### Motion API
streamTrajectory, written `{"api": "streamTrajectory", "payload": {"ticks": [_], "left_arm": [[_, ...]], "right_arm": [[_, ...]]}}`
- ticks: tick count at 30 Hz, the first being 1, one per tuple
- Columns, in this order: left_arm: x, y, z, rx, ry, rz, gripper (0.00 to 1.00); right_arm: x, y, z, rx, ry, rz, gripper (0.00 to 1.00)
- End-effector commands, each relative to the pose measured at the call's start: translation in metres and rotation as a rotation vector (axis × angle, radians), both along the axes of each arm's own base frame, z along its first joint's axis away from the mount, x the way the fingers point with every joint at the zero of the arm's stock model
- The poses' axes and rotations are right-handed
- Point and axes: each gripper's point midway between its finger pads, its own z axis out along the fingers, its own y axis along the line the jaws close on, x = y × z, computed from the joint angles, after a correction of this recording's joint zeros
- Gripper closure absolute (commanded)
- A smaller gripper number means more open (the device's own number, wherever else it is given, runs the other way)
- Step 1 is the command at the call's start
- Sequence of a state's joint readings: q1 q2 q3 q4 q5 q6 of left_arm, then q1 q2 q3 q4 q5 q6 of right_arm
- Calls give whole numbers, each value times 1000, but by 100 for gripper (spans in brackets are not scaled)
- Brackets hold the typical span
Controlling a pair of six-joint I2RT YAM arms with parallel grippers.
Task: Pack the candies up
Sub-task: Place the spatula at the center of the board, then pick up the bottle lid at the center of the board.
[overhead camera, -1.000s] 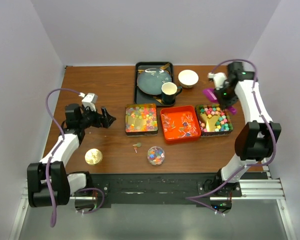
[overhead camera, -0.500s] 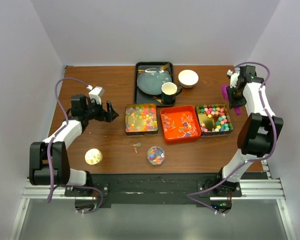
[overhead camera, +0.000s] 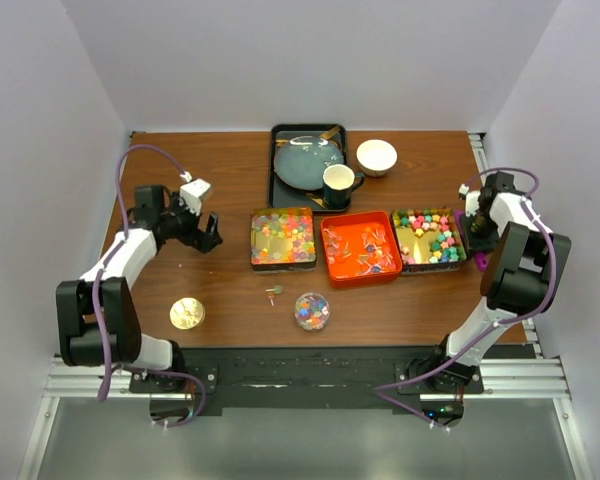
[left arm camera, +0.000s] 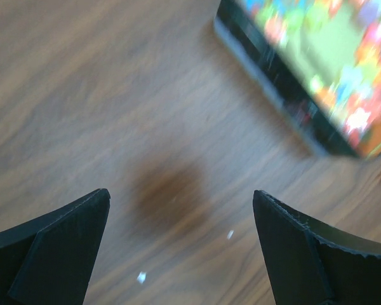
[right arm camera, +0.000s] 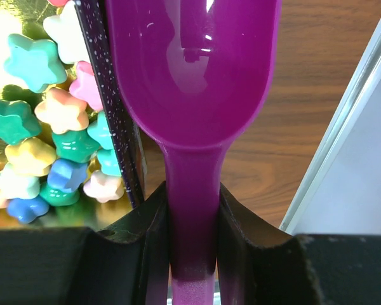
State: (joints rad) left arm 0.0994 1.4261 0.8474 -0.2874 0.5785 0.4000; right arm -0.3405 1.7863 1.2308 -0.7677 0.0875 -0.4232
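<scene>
Candies [right arm camera: 29, 58] fill three trays [overhead camera: 324, 250] — and the jar [overhead camera: 299, 312].

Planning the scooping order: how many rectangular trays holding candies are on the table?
3, side by side across the middle of the table: left black tray, orange tray in the center, right black tray. None seems hidden; the rear tray holds only dishes.

a lab test booth: white walls [overhead camera: 310, 60], wooden table [overhead camera: 220, 160], metal mounting rails [overhead camera: 510, 375].
</scene>
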Motion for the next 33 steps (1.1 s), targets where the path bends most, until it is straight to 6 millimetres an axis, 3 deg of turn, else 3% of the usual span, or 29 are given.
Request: {"api": "streamTrajectory", "payload": {"ticks": [1,2,5,8,9,16,20,25,26,33], "left_arm": [[-38,20,-16,106,131,-218,0],[-52,21,-19,132,158,-281,0],[-82,26,-25,225,156,-412,0],[-106,35,-32,325,148,-493,0],[-115,36,-35,336,156,-513,0],[-172,46,-45,451,208,-698,0],[-196,44,-58,462,209,-742,0],[-197,53,-68,531,194,-729,0],[-200,54,-72,532,207,-729,0],[-183,60,-80,551,205,-654,0]], "right_arm": [[2,1,4,-13,-35,44,79],[-1,4,2,3,-27,41,72],[-7,11,2,33,-14,40,64],[-10,14,15,40,-26,49,57],[-9,15,21,45,-42,53,40],[-7,32,72,107,-134,54,33],[-2,37,86,125,-189,39,31],[6,48,94,184,-242,59,21],[10,52,97,201,-262,68,2],[24,58,114,225,-349,101,1]]}}
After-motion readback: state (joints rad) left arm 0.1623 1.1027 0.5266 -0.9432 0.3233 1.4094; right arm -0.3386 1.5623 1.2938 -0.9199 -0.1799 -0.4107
